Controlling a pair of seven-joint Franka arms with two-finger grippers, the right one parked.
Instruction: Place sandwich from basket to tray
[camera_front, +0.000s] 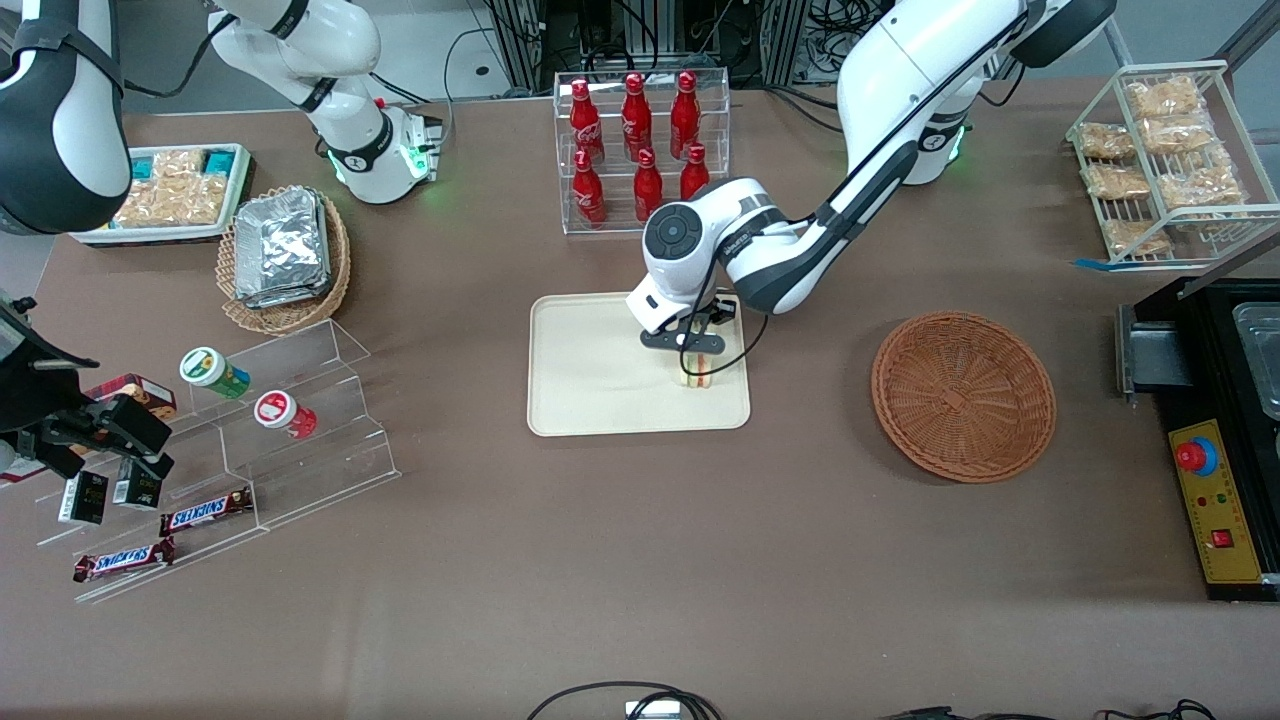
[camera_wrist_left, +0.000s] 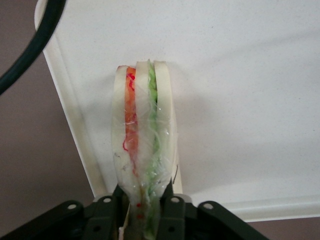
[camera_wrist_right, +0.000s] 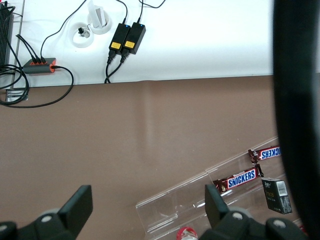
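Observation:
The sandwich (camera_front: 698, 374), a wrapped wedge of white bread with orange-red and green layers, stands on edge on the cream tray (camera_front: 590, 370), near the tray's edge that faces the basket. My gripper (camera_front: 698, 348) is right above it, shut on the sandwich's upper end. The wrist view shows the sandwich (camera_wrist_left: 144, 135) pinched between both black fingers (camera_wrist_left: 172, 207) over the tray's (camera_wrist_left: 240, 90) pale floor, close to its rim. The reddish-brown wicker basket (camera_front: 963, 395) lies empty beside the tray, toward the working arm's end of the table.
A clear rack of red bottles (camera_front: 640, 140) stands farther from the camera than the tray. A tan basket of foil packs (camera_front: 285, 250) and clear snack steps (camera_front: 250, 440) lie toward the parked arm's end. A black control box (camera_front: 1215, 440) sits beside the reddish basket.

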